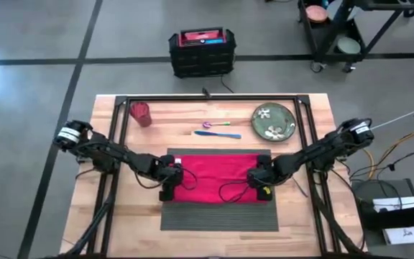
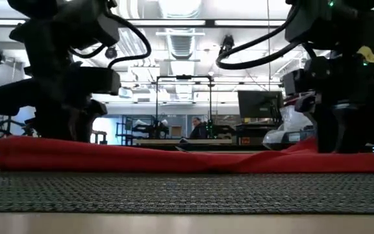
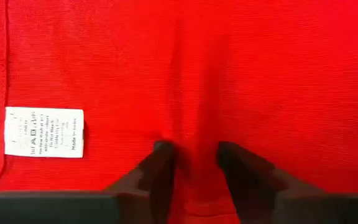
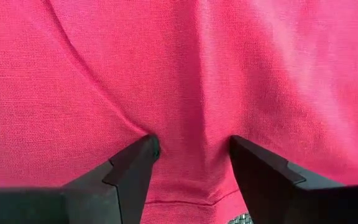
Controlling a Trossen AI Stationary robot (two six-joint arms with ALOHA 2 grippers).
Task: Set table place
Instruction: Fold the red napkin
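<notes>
both grippers (image 3: pixel 191 149) (image 4: pixel 191 144) on red napkin (image 1: pixel 218 175) atop grey placemat (image 1: pixel 218 216)

Bright overhead lights, backlit arms, blurred foreground

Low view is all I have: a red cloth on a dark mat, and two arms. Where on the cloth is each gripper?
Observer: From above, the left gripper is at the left edge of the red cloth napkin and the right gripper is at its right edge. The napkin covers the far half of the placemat.
Operator: Is the plate on the mat?
Observer: No. The green plate lies on the bare tabletop, beyond the placemat's far right corner.
</notes>
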